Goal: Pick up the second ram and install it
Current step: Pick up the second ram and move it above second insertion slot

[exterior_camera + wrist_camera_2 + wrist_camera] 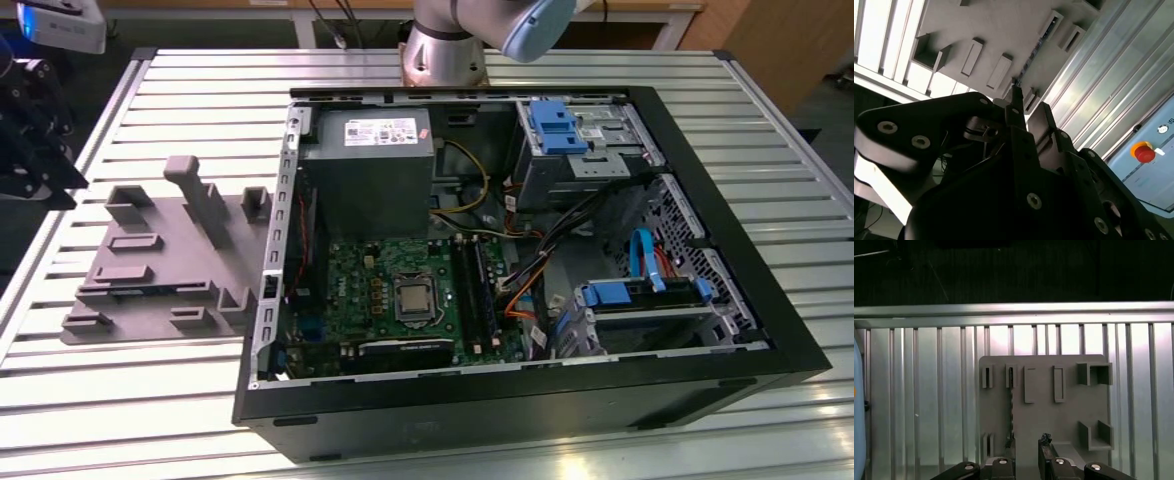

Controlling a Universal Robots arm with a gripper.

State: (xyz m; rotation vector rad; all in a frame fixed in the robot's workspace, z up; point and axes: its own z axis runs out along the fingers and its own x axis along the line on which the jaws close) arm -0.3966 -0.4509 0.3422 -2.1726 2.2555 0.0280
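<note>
The second ram (1011, 405) stands on its thin edge in a slot of the grey moulded tray (1069, 405). It reads as a narrow dark line, also visible in the second wrist view (1030, 54). My gripper (1026, 446) hovers over the ram's near end, open, with nothing between its fingers. One fingertip (1010, 444) is close beside the ram's line and the other (1044, 442) stands apart from it. In the exterior view the gripper (54, 180) hangs at the far left above the tray (160, 270). The motherboard's black socket rails (475, 290) lie inside the open case.
The open black computer case (534, 400) takes up the middle of the slatted metal table (160, 400), with power supply (367, 170), drive bays and cables inside. One upright post rises from the tray. The table's far rail (1014, 310) is beyond the tray. A red button (1144, 151) sits off the table.
</note>
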